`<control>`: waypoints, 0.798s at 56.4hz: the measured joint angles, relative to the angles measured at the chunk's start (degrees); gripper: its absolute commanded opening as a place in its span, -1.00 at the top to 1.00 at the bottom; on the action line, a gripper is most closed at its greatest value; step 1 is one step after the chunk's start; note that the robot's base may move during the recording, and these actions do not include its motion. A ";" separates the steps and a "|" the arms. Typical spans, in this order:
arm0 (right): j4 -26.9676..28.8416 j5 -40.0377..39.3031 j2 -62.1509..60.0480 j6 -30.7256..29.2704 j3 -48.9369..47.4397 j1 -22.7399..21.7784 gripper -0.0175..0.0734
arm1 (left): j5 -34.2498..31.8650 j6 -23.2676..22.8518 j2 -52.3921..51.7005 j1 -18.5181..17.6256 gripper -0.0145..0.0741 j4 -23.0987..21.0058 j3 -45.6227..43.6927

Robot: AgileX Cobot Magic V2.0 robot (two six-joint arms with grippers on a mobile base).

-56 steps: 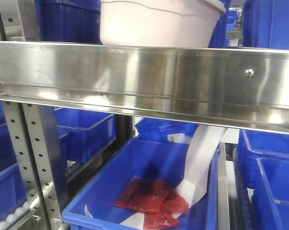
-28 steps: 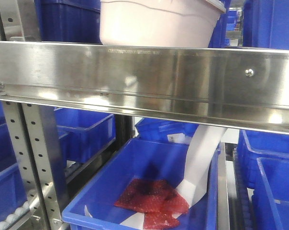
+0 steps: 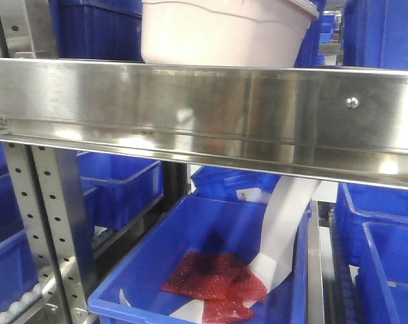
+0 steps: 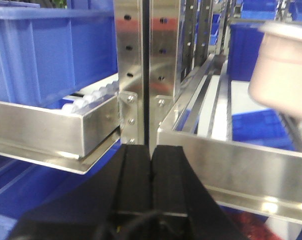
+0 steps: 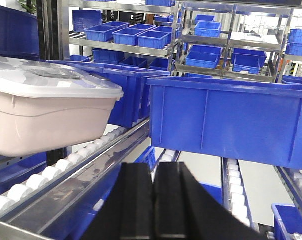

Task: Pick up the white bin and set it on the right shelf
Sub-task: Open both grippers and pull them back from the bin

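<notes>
The white bin point(image 3: 221, 32), pale pinkish with a white lid, rests on the right shelf behind its broad steel front rail point(image 3: 258, 111). In the right wrist view the white bin point(image 5: 41, 107) sits at the left on white rollers. The left wrist view shows only a blurred part of the white bin point(image 4: 286, 70) at the right edge. My left gripper point(image 4: 151, 147) is shut with nothing in it, in front of a perforated upright point(image 4: 141, 65). The right gripper point(image 5: 154, 166) is shut too, empty, low beside the roller track and apart from the bin.
A large blue bin point(image 5: 231, 120) stands on the rollers right of the white bin. Below the rail, an open blue bin point(image 3: 211, 270) holds red bags and a white paper strip point(image 3: 285, 223). More blue bins fill racks behind and to the left point(image 4: 46, 55).
</notes>
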 measured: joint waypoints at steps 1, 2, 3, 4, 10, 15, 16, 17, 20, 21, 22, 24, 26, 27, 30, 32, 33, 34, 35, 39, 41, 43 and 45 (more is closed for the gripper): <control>0.00 0.00 0.00 0.00 0.00 0.00 0.45 | -0.25 -0.64 -0.22 0.00 0.96 0.55 0.38; 0.00 0.00 0.00 0.00 0.00 0.00 0.45 | -0.64 -1.88 -0.66 0.00 0.96 1.44 1.04; 0.00 0.00 0.00 0.00 0.00 0.00 0.45 | -1.07 -3.35 -1.21 0.00 0.96 2.49 1.84; 0.00 0.00 0.00 0.00 0.00 0.00 0.45 | -1.64 -5.03 -1.89 0.00 0.96 3.65 2.44; 0.00 0.00 0.00 0.00 0.00 0.00 0.45 | -6.13 -10.99 -6.64 0.00 0.96 8.45 9.25; 0.00 0.00 0.00 0.00 0.00 0.00 0.45 | -9.85 -12.33 -11.77 0.00 0.96 9.63 15.39; 0.00 0.00 0.00 0.00 0.00 0.00 0.45 | -10.31 -12.59 -12.50 0.00 0.96 9.73 16.78; 0.00 0.00 0.00 0.00 0.00 0.00 0.45 | -10.31 -12.57 -13.60 0.00 0.96 9.73 18.14; 0.00 0.00 0.00 0.00 0.00 0.00 0.45 | -10.92 -12.83 -16.31 0.00 0.96 9.63 21.69; 0.00 0.00 0.00 0.00 0.00 0.00 0.45 | -10.95 -12.83 -17.26 0.00 0.96 9.51 22.96; 0.00 0.00 0.00 0.00 0.00 0.00 0.45 | -11.05 -12.83 -18.16 0.00 0.96 9.38 24.10; 0.00 0.00 0.00 0.00 0.00 0.00 0.45 | -10.78 -12.83 -19.50 0.00 0.96 9.14 25.52; 0.00 0.00 0.00 0.00 0.00 0.00 0.45 | -9.49 -12.83 -21.04 0.00 0.96 8.87 26.16; 0.00 0.00 0.00 0.00 0.00 0.00 0.45 | -8.91 -12.83 -21.53 0.00 0.96 8.74 26.32; 0.00 0.00 0.00 0.00 0.00 0.00 0.45 | -6.22 -12.83 -22.85 0.00 0.96 8.43 26.55; 0.00 0.00 0.00 0.00 0.00 0.00 0.45 | -4.99 -12.83 -23.11 0.00 0.96 8.18 26.55; 0.00 0.00 0.00 0.00 0.00 0.00 0.45 | -4.44 -12.83 -23.20 0.00 0.96 8.12 26.55; 0.00 -0.02 0.00 0.00 0.00 0.00 0.45 | -4.19 -12.83 -23.32 0.00 0.96 8.01 26.55; 0.00 -0.12 0.00 0.00 0.00 0.00 0.45 | -3.87 -12.83 -23.32 0.00 0.96 8.01 26.55; 0.00 -0.12 0.00 0.00 0.00 0.00 0.45 | -3.35 -12.83 -23.43 0.00 0.96 7.96 26.55; 0.00 -0.12 0.00 0.00 0.00 0.00 0.45 | -3.23 -12.83 -23.43 0.00 0.96 7.96 26.55; 0.00 -0.12 0.00 0.00 0.00 0.00 0.45 | -3.23 -12.83 -23.43 0.00 0.96 7.96 26.55; 0.00 -0.12 0.00 0.00 0.00 0.00 0.45 | -3.11 -12.83 -23.43 0.00 0.96 7.96 26.55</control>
